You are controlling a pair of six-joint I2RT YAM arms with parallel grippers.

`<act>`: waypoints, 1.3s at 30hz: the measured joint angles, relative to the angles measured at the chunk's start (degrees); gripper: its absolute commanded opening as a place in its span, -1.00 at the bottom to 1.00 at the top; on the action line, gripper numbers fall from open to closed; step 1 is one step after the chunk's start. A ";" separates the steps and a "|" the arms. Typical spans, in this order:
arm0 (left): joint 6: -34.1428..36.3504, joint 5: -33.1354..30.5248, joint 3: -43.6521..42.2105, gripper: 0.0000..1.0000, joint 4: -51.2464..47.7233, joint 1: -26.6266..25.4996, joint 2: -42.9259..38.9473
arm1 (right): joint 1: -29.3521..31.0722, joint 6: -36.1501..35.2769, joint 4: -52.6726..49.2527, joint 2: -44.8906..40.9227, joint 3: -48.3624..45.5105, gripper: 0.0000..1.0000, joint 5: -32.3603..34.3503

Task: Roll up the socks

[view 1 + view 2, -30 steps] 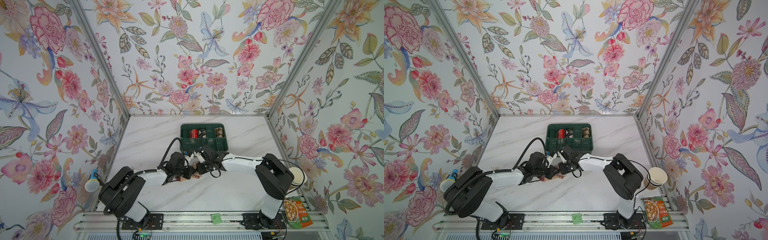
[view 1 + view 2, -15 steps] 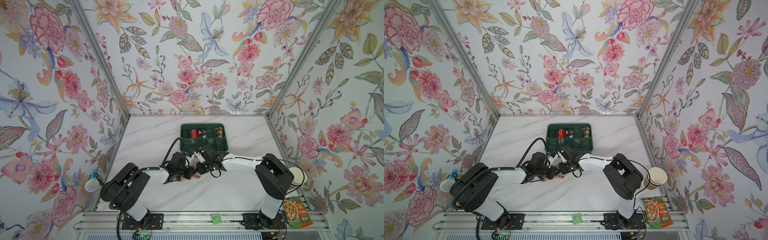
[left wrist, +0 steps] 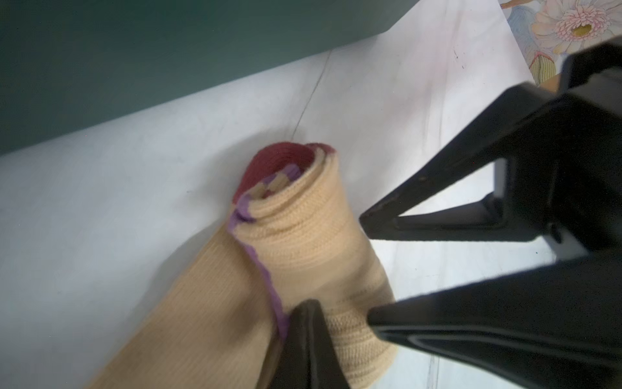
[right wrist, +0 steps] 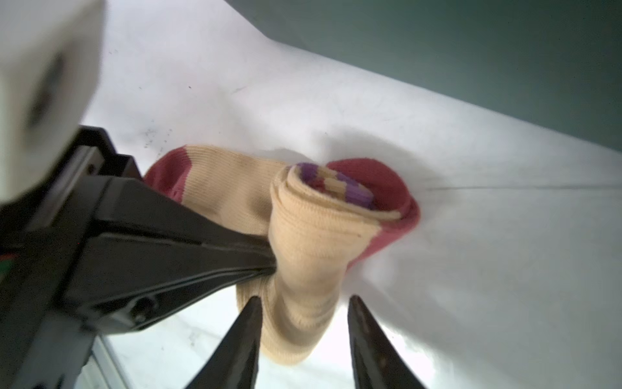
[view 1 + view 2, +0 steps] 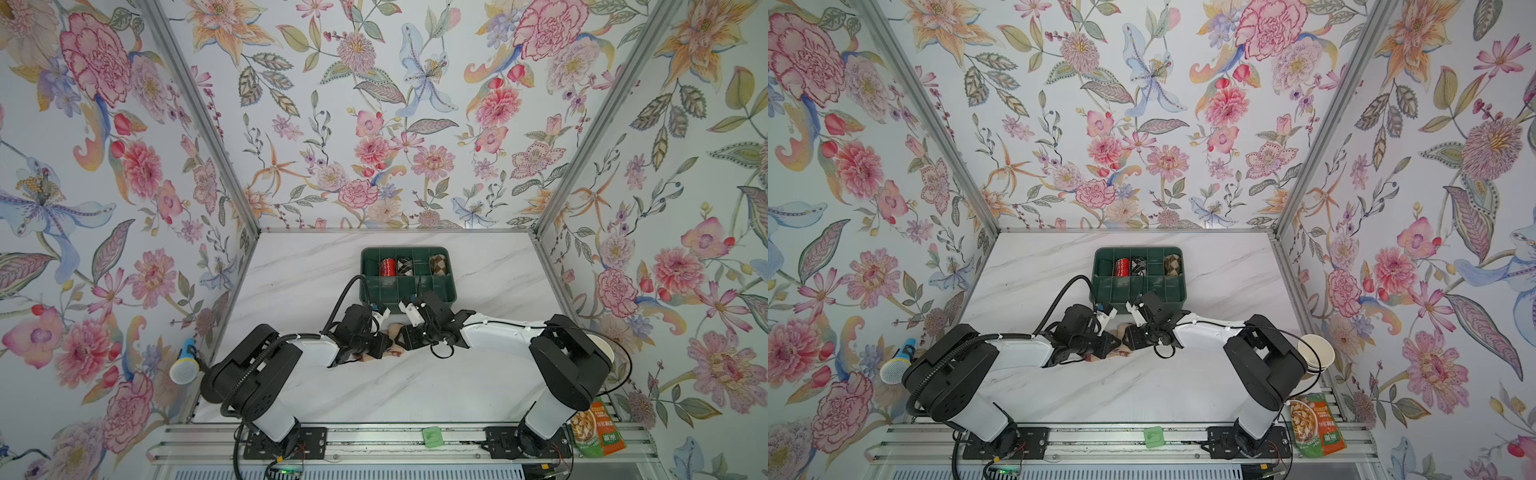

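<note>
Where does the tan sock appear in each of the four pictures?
Top view: tan sock just in front of the green box.
Top view: same place, in front of the box.
Left wrist: middle of picture.
Right wrist: middle of picture.
Shared landmark: the green box, a blurred wall in both wrist views.

Bright, even light across both top views, barely a hard shadow. Wrist views are softer: tan ribbed rolled sock (image 4: 303, 242) crisp, grey shadow beside it on the white marble tabletop (image 4: 471, 235), dark green plastic bin (image 4: 471, 50) beyond it smeared.
</note>
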 measured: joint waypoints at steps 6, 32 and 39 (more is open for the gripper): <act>0.00 -0.04 0.00 -1.00 0.00 0.00 0.02 | -3.72 3.48 7.50 -5.49 -5.57 -0.49 -4.15; -0.07 0.11 -0.02 -0.98 0.11 0.02 0.00 | -3.80 7.02 18.93 5.68 -4.15 -0.73 -13.86; -0.07 0.20 -0.02 -1.00 0.22 0.02 0.11 | -3.80 7.37 20.26 7.74 -3.30 -0.73 -14.53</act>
